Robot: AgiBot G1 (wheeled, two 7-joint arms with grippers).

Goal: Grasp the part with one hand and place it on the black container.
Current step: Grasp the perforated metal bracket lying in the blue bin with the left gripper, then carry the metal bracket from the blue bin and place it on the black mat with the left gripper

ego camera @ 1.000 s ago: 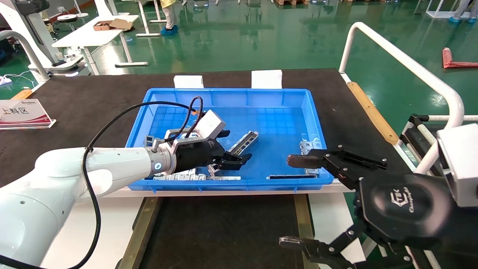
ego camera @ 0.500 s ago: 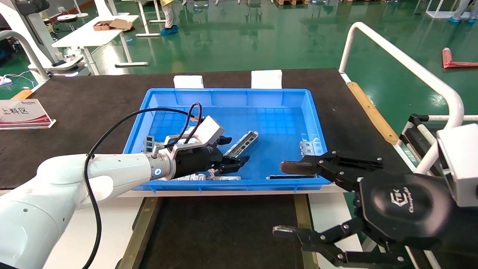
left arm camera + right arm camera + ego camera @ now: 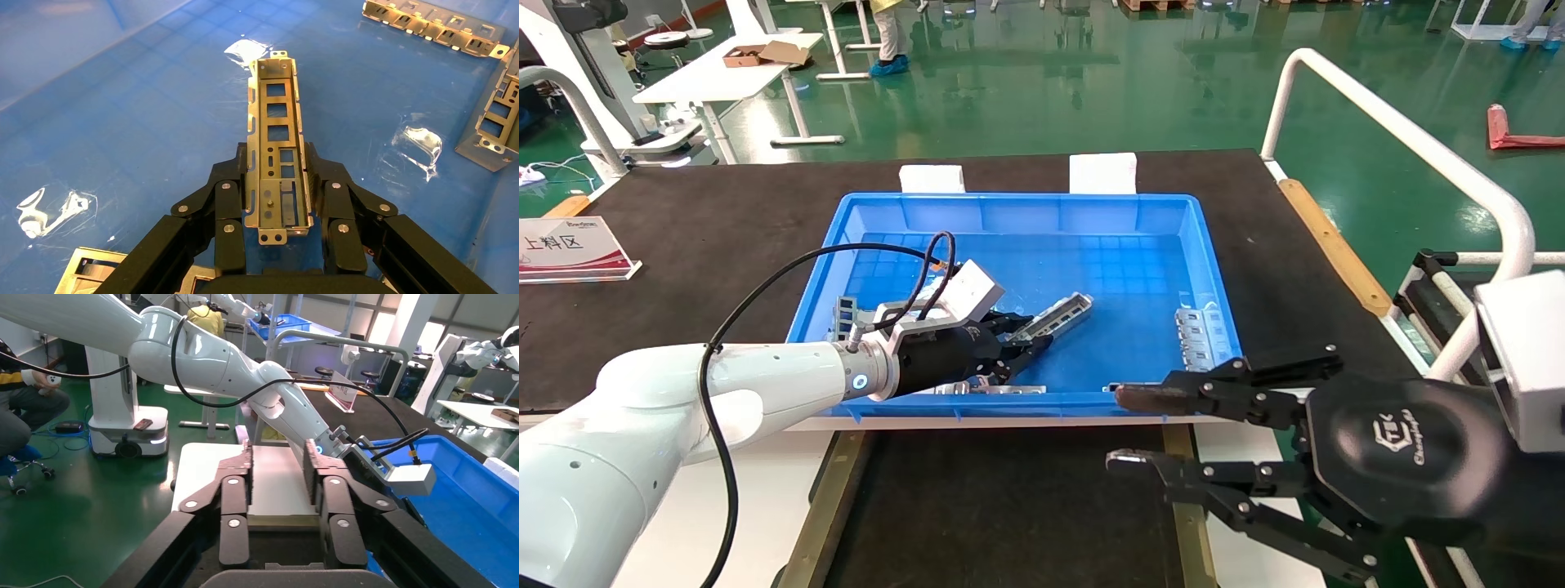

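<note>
The part [image 3: 1057, 315] is a slim silver channel bar with rectangular cutouts, inside the blue bin. My left gripper [image 3: 1019, 339] is shut on its near end, and the rest sticks out past the fingertips. In the left wrist view the part [image 3: 275, 104] sits between both black fingers [image 3: 324, 184] of the left gripper [image 3: 276, 160]. The black container [image 3: 1009, 506], a matte tray with brass side strips [image 3: 823, 498], lies in front of the bin. My right gripper [image 3: 1132, 430] hangs open over the container's right side, and the right wrist view shows nothing in the gripper [image 3: 278, 456].
The blue bin [image 3: 1214, 245] holds other grey metal pieces: a slotted plate [image 3: 1201, 335] at its right wall, a strip [image 3: 993, 389] along the front wall and one [image 3: 844, 310] at the left. A white rail [image 3: 1401, 122] stands at the right.
My left gripper slid onto the part and shut on it; the part has turned a little. My right gripper has barely moved, its fingers closer together.
</note>
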